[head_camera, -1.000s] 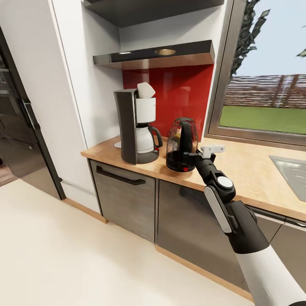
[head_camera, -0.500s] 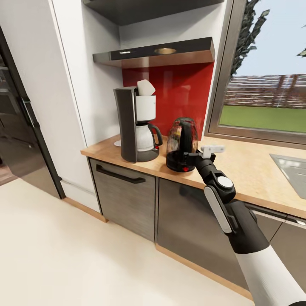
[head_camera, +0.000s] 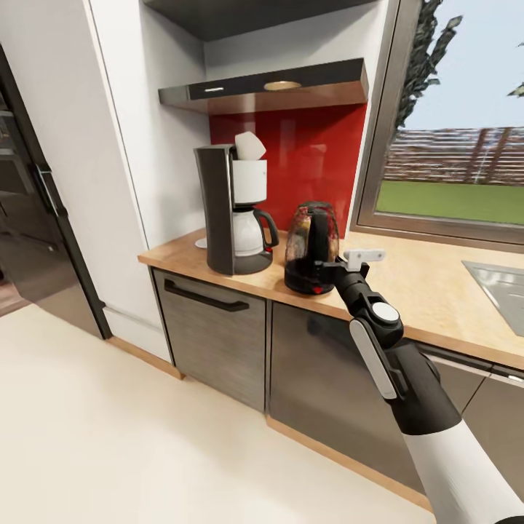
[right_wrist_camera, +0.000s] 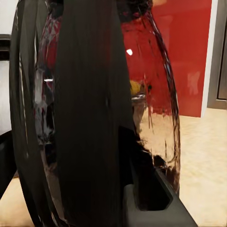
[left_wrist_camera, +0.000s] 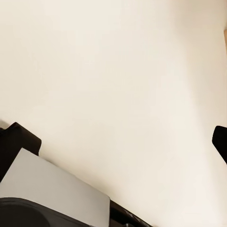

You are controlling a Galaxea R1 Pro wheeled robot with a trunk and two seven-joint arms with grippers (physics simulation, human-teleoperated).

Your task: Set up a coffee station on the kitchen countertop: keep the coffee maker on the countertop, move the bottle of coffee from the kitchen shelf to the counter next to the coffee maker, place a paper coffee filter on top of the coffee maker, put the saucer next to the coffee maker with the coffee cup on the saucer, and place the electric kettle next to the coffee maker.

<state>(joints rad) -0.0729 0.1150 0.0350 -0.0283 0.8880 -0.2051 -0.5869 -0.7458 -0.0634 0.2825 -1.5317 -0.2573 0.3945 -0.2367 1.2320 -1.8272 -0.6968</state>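
On the tabletop (head_camera: pixel 429 291), the electric kettle (head_camera: pixel 311 247) stands just right of the coffee maker (head_camera: pixel 231 211); right tool (head_camera: pixel 325 272) sits at its handle, apparently clamped on it. Kettle placement looks like the step in hand. Next, judged: let go, back off without tipping it.

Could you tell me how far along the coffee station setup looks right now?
Done: the coffee maker stands on the countertop with a pale paper filter on top. In hand: the electric kettle stands beside it, with the right gripper at its handle. A white saucer's edge peeks from behind the machine. Left: cup and coffee bottle.
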